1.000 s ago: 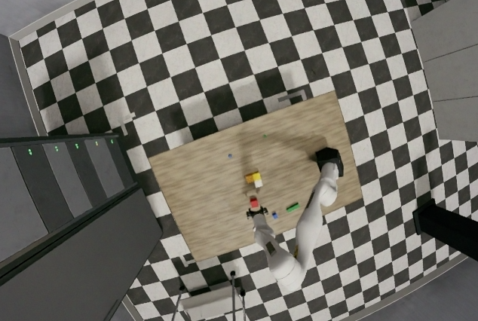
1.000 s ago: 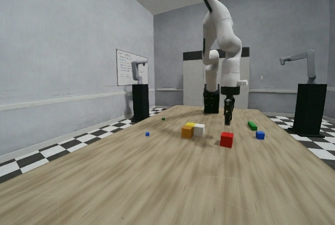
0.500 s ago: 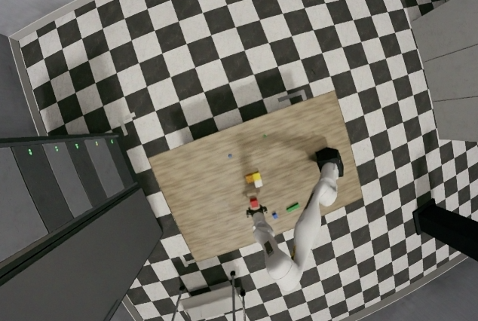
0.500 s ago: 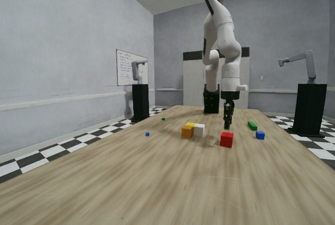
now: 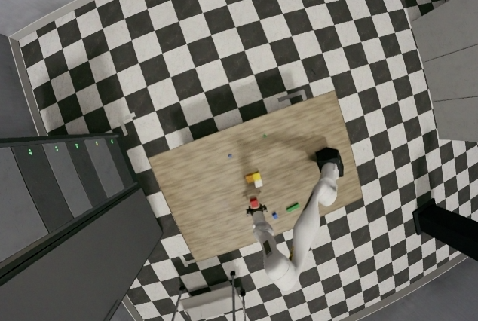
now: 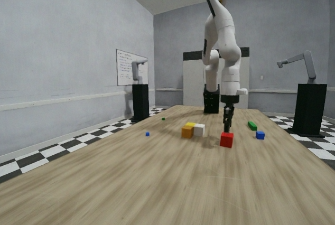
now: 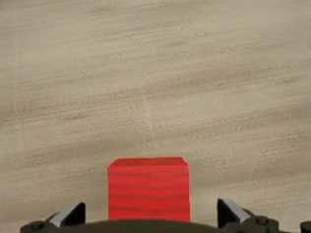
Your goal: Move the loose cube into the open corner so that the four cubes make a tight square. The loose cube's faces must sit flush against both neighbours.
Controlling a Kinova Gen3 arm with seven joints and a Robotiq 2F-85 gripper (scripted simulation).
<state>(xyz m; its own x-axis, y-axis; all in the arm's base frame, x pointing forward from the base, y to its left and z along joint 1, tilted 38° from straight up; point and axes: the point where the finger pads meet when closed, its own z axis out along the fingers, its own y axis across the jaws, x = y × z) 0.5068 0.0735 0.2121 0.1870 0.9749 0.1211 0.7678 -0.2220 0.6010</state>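
The loose red cube (image 5: pixel 253 203) (image 6: pixel 226 140) (image 7: pixel 149 191) sits on the table, apart from the other three. An orange cube (image 5: pixel 249 177) (image 6: pixel 187 131), a yellow cube (image 5: pixel 257 175) (image 6: pixel 191 124) and a white cube (image 5: pixel 258 184) (image 6: pixel 199 130) form an L. Its open corner, between orange and white, is on the red cube's side. My gripper (image 5: pixel 255 208) (image 6: pixel 226 131) (image 7: pixel 152 214) is open, pointing down close to the red cube. In the wrist view its fingertips are left and right of the cube, with a gap on each side. Exact fingertip height is hard to tell.
A blue cube (image 5: pixel 274 215) (image 6: pixel 260 134) and a long green block (image 5: pixel 292 207) (image 6: pixel 252 125) lie on the table on the arm's side. A tiny blue cube (image 5: pixel 230 155) (image 6: pixel 147 133) and a tiny green piece (image 5: pixel 265 136) (image 6: pixel 163 119) lie beyond the L.
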